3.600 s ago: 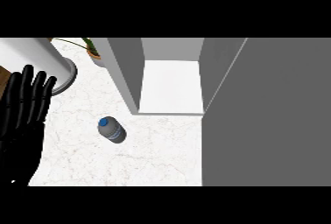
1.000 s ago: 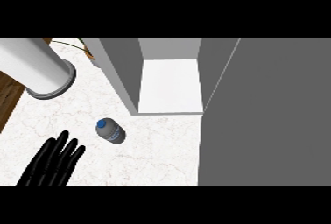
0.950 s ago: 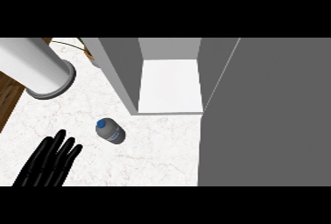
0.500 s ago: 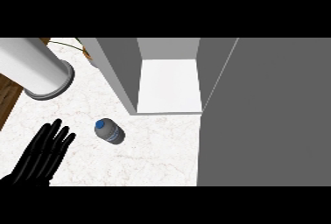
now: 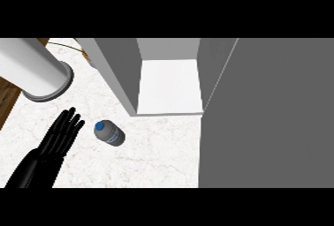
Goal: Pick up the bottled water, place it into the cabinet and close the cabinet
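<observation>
We are reaching for the bottle (image 5: 108,133), standing on the table (image 5: 157,150) before the open cabinet (image 5: 171,86); our left hand (image 5: 61,134), fingers straight, is just beside it and must curl round it.

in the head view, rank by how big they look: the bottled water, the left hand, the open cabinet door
1. cabinet door, though it is nearest the camera
2. left hand
3. bottled water

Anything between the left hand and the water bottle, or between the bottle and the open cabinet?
Nothing visible. The black left hand, fingers straight, lies just left of the small blue-capped water bottle with bare white marble counter between. The open grey cabinet's white floor lies beyond, unobstructed.
</observation>
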Action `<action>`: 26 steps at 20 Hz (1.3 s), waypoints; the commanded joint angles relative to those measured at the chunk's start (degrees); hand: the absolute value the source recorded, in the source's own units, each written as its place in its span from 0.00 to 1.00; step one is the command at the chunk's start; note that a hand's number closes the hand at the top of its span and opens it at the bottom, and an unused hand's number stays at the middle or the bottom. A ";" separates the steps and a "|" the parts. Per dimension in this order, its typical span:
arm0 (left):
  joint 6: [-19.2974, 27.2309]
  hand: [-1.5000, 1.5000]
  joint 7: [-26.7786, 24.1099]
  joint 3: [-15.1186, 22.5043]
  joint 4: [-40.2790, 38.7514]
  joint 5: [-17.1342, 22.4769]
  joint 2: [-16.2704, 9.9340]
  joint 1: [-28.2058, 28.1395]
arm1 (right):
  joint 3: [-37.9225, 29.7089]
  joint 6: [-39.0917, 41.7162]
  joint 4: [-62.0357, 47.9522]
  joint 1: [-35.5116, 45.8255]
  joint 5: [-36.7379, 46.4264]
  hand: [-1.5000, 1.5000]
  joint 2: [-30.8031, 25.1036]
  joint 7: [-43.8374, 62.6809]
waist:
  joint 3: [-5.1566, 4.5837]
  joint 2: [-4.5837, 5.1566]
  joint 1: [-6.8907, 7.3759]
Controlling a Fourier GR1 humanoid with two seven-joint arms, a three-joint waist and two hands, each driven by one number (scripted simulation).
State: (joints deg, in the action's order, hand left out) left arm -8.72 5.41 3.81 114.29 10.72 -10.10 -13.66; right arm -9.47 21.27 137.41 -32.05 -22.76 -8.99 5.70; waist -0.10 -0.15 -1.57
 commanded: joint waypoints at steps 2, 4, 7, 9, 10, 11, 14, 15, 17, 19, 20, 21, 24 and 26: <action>-1.09 0.00 -4.58 -2.17 -11.88 -1.47 0.02 6.40 | -2.77 -0.12 10.10 -3.37 -12.11 0.00 -0.67 3.46 | -0.02 0.14 -0.54; -0.13 0.00 -5.35 -2.05 -15.25 -2.54 1.09 8.57 | -0.62 1.80 9.88 -5.48 -10.36 0.00 0.52 1.91 | 0.02 0.08 -0.43; -1.36 0.00 -9.87 -3.11 -17.51 -4.00 -0.02 5.71 | -4.45 0.71 8.35 -3.39 -13.70 0.00 -1.22 2.23 | 0.03 0.05 0.50; 0.47 0.00 -10.88 -3.30 -21.52 -5.72 1.09 8.70 | -3.89 1.33 8.68 -4.20 -14.59 0.00 -1.62 2.72 | 0.02 0.09 0.28; 0.31 0.00 -12.00 -4.37 -27.41 -5.37 1.36 11.59 | -3.08 1.31 9.74 -4.80 -12.55 0.00 -0.69 1.63 | -0.03 0.18 -0.42; -0.02 0.00 -10.65 -5.44 -27.61 -4.11 0.73 13.09 | -2.25 3.06 10.27 -8.75 -12.33 0.00 1.23 -0.73 | 0.00 0.00 -1.02; 0.77 0.00 -13.35 -4.72 -32.15 -6.23 1.83 13.66 | -6.59 4.98 9.40 -8.77 -16.85 0.00 -2.76 -0.41 | 0.00 0.03 -0.69; 0.12 0.00 -13.84 -4.06 -32.38 -6.68 1.65 12.67 | -5.85 2.47 10.85 -7.78 -16.29 0.00 -2.44 1.68 | -0.02 0.09 -0.06; 0.00 0.00 -15.44 -4.33 -37.31 -7.05 2.18 14.22 | -4.37 2.10 9.36 -6.48 -15.23 0.00 -1.68 0.86 | -0.03 0.21 0.12; -0.04 0.00 -16.62 -4.17 -39.59 -7.71 2.45 15.48 | -6.21 3.46 9.23 -7.62 -17.60 0.00 -3.12 0.32 | -0.01 0.12 -0.06; -0.15 0.00 -19.03 -5.30 -42.48 -7.60 2.27 15.88 | -4.45 2.29 10.21 -7.23 -16.31 0.00 -2.48 1.24 | -0.06 0.21 0.00; -1.15 0.00 -21.31 -5.93 -45.48 -7.70 1.60 16.97 | -5.46 4.54 9.01 -8.43 -16.02 0.00 -2.70 -0.92 | -0.03 0.16 -0.27; -1.53 0.00 -25.30 -9.14 -53.69 -7.54 -0.14 20.27 | -5.23 4.72 8.88 -9.02 -16.23 0.00 -2.61 -2.02 | -0.10 0.27 -0.90; 2.47 0.00 -27.52 -7.11 -57.03 -11.13 2.89 21.86 | -2.56 4.63 9.75 -10.85 -14.68 0.00 -1.07 -1.75 | -0.09 0.26 -0.93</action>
State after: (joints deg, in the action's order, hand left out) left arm -8.36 -17.15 -2.94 65.31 2.11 -8.41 5.20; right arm -12.97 26.85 136.17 -37.88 -28.74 -11.55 0.20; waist -0.16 0.07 -2.03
